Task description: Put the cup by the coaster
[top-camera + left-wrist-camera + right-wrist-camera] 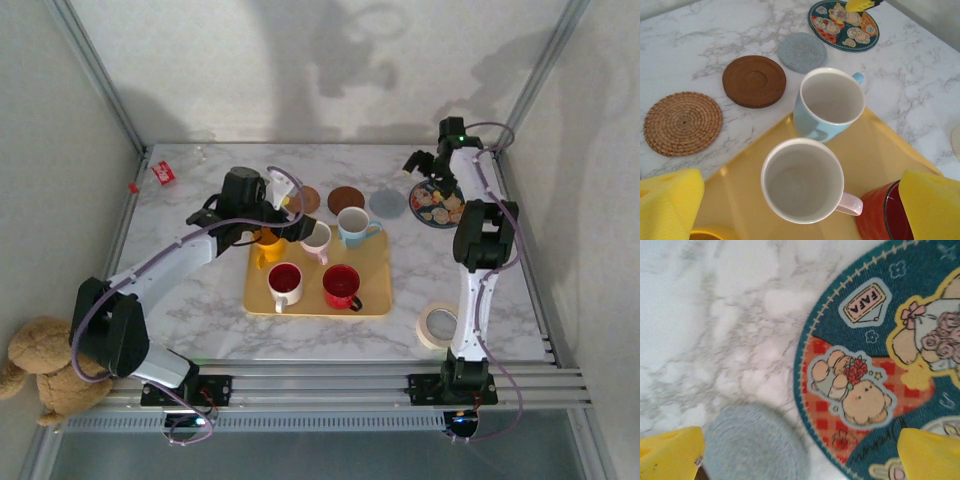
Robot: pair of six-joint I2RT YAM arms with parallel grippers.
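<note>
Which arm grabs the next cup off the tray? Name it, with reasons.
Left. The open left gripper hovers over the tray, directly above the pink-handled cup. The right gripper, also open, is away over the patterned coaster.

In the top view the left arm (175, 252) is covering part of the yellow cup (267, 250). The left wrist view's bottom edge is cutting off the red cup (876, 216). The grey coaster (752, 447) is appearing blurred and cropped at the right wrist view's lower edge.
</note>
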